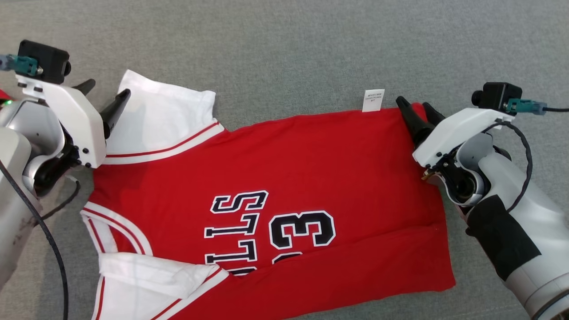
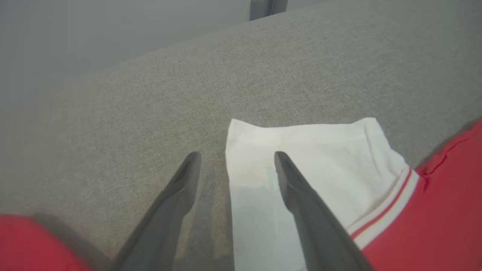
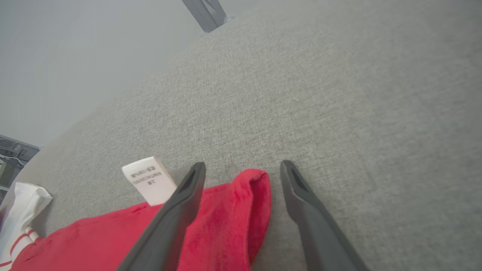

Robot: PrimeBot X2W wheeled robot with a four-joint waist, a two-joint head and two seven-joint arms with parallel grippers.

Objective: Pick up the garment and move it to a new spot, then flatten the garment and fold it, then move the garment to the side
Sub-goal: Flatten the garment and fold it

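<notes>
Jersey: the red jersey (image 1: 311,178) is lying spread on the grey worktop (image 1: 289,53), print facing up, sleeves toward the robot's left, hem toward its right.
Far sleeve: the white sleeve (image 1: 164,115) is lying flat at the jersey's far left corner.
Tag: a white tag (image 1: 373,100) is sticking out past the far edge, near the hem.
Left gripper: the left gripper (image 1: 109,88) is standing open, holding nothing, straddling the sleeve's outer edge, one finger over white cloth, one over worktop.
Right gripper: the right gripper (image 1: 412,102) is standing open, holding nothing, its fingers flanking the curled far hem corner.
Contact: cannot tell for either gripper.
</notes>
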